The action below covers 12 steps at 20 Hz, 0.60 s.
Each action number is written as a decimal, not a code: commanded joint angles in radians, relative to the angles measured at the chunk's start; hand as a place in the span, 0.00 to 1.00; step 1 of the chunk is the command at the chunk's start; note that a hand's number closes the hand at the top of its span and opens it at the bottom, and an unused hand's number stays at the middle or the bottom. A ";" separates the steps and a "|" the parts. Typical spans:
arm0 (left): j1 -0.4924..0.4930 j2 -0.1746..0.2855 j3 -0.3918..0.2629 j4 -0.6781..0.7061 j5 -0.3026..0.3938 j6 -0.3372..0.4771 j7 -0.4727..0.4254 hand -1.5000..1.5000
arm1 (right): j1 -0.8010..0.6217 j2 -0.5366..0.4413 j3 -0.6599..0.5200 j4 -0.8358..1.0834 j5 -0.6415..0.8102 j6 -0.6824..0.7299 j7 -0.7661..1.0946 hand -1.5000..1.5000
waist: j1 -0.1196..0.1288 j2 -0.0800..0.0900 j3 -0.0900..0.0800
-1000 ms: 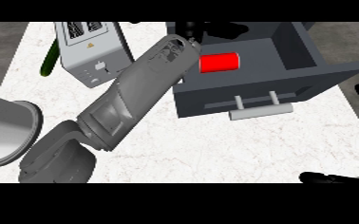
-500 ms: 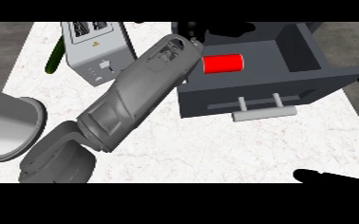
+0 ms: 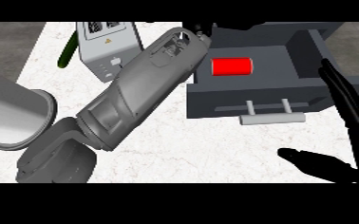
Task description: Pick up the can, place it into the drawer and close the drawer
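Note:
The red can (image 3: 232, 67) lies on its side inside the open dark grey drawer (image 3: 308, 52), near its left half. My left forearm runs diagonally from the lower left up to the drawer's back left corner. There my black left hand (image 3: 202, 28) shows only partly at the picture's upper edge, above and left of the can and apart from it. My right hand (image 3: 338, 168) is at the lower right, open, with fingers (image 3: 336, 88) reaching up beside the drawer's right front corner. It holds nothing.
The drawer's pale bar handle (image 3: 272, 118) sticks out toward me. A grey box-shaped appliance (image 3: 105, 45) stands left of the drawer, with a green elongated thing (image 3: 67, 53) beyond it. A grey round vessel (image 3: 21, 118) sits at the left edge.
My right hand has risen into view at the lower right and now reaches up beside the drawer. The left arm stays at the drawer's back left; the can lies still.

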State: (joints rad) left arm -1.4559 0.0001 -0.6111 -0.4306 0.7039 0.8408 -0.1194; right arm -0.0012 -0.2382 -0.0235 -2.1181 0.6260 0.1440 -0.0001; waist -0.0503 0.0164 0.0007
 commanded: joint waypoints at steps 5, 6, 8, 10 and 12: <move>0.004 0.000 -0.004 -0.054 -0.012 0.004 0.055 0.00 | -0.102 -0.014 0.111 0.225 0.290 -0.079 0.006 0.00 | 0.050 -0.014 0.000; 0.022 0.000 -0.007 -0.063 -0.015 0.020 0.032 0.00 | -0.107 -0.014 0.134 0.307 0.351 -0.114 -0.008 0.00 | 0.060 -0.012 0.000; -0.002 0.061 0.015 -0.052 -0.021 -0.029 0.082 0.00 | -0.055 0.009 0.181 0.326 0.430 -0.170 -0.006 0.00 | 0.063 -0.016 0.000; 0.069 0.043 -0.008 -0.129 -0.050 0.020 0.087 0.00 | -0.088 0.034 0.171 0.398 0.447 -0.227 -0.018 0.00 | 0.073 -0.021 0.000; 0.035 0.109 -0.007 -0.159 -0.063 -0.015 0.158 0.00 | -0.132 0.045 0.131 0.490 0.415 -0.272 -0.058 0.00 | 0.070 -0.020 0.000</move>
State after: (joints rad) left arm -1.4283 0.0542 -0.6160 -0.5350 0.6668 0.8403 -0.0189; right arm -0.1054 -0.2126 0.1138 -1.7586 1.0059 -0.0422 -0.0116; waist 0.0149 -0.0012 0.0004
